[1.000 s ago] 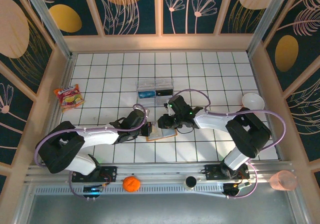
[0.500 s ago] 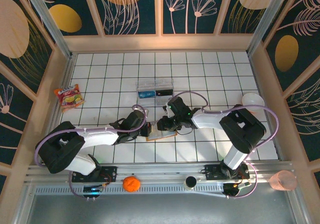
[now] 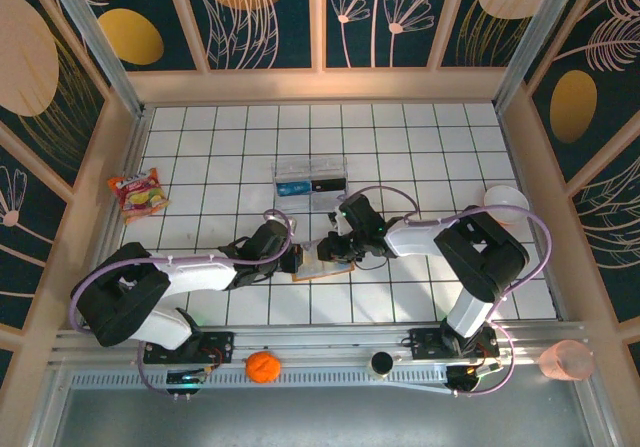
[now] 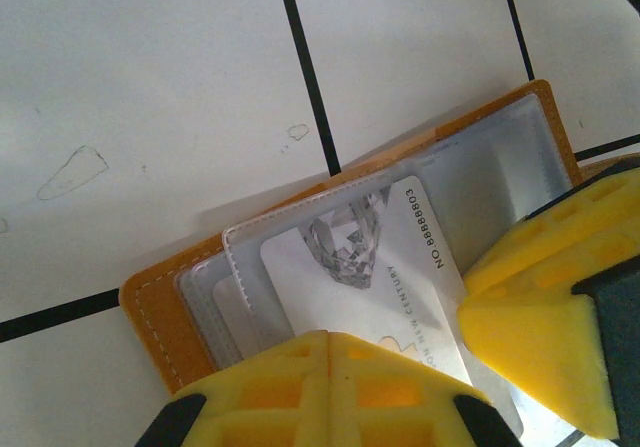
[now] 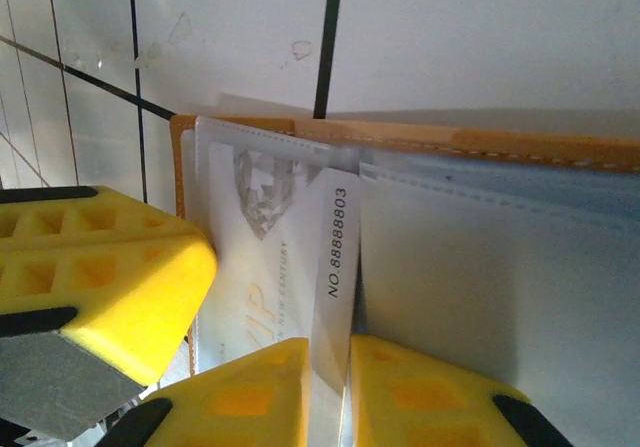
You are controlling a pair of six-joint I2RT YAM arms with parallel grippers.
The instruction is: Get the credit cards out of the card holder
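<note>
Looking down from above, both arms reach in to the middle of the tiled table, where the open orange wallet (image 3: 312, 272) lies flat. The left claw (image 3: 293, 258) sits at the wallet's left edge and the right claw (image 3: 332, 247) just over its far side. A clear plastic box (image 3: 310, 179) stands a little behind them. A snack packet (image 3: 140, 193) lies far left, a white bowl (image 3: 505, 202) far right, and an orange (image 3: 262, 366) rests on the front rail.

From the left wrist, the left claw (image 4: 329, 342) has its two yellow fingers pressed together, with nothing seen between them, low over the wallet's (image 4: 160, 312) clear pockets. A white card (image 4: 395, 257) with a diamond picture and a printed number sticks up out of a pocket. A yellow finger (image 4: 540, 287) of the right claw touches its right side.

From the right wrist, the right claw (image 5: 330, 352) is closing on the card (image 5: 275, 252), whose numbered edge runs up between the two fingers. The rest of the card lies inside the wallet (image 5: 480, 147). The left claw's yellow finger (image 5: 110, 267) sits just beside it, over the wallet's left edge.
</note>
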